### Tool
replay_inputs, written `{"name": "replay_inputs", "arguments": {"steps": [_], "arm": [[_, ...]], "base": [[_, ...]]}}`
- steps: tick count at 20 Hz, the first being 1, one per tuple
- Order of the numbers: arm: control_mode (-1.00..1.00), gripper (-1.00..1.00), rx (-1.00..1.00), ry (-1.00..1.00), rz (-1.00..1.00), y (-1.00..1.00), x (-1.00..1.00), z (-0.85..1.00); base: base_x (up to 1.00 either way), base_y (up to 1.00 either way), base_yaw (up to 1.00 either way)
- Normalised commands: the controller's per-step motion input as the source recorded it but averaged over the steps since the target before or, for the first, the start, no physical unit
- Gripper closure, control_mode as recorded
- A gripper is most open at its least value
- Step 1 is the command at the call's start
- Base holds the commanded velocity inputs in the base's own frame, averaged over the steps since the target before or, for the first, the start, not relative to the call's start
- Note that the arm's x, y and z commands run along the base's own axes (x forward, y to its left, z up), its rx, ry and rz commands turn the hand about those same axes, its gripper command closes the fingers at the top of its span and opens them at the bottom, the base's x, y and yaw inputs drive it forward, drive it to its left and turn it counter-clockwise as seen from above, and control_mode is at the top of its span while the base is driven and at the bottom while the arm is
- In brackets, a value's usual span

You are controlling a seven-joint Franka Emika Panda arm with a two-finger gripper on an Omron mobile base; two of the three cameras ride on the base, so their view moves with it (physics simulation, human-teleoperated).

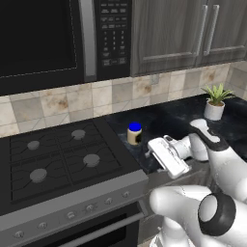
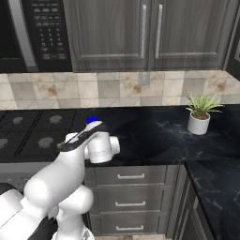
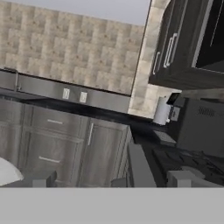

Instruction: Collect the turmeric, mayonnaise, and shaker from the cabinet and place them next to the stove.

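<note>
The white arm's two-finger gripper [image 1: 155,153] is hovering over the front edge of the glossy black marbled countertop [image 1: 169,120], its jaws standing wide apart with nothing between them; in the hand view the squared finger tips [image 3: 183,178] are rising far apart. Just beyond it, at about eleven o'clock, the stout mayonnaise jar with a bright blue lid and cream-white contents [image 1: 134,133] is standing upright on the counter, apart from the gripper and just beside the flat black stove with round grey burners [image 1: 53,159]. Farther back at two o'clock, a spiky green plant in a smooth white pot [image 1: 215,102] is sitting near the beige tiled wall
</note>
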Motion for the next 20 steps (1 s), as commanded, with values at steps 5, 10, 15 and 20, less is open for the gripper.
{"name": "replay_inputs", "arguments": {"steps": [5,10,15,20], "arm": [[-1.00,-1.00,-0.13,0.07,-0.05,0.76,-0.47,0.00],[-1.00,-1.00,-0.14,0.12,-0.06,0.72,-0.32,0.00],[1.00,-1.00,-0.04,0.02,0.00,0.20,-0.27,-0.11],[1.00,-1.00,0.00,0.00,0.00,0.00,0.00,0.00]], "base": [[0.00,0.00,0.00],[0.00,0.00,0.00],[-0.11,0.00,0.00],[-0.81,0.00,0.00]]}}
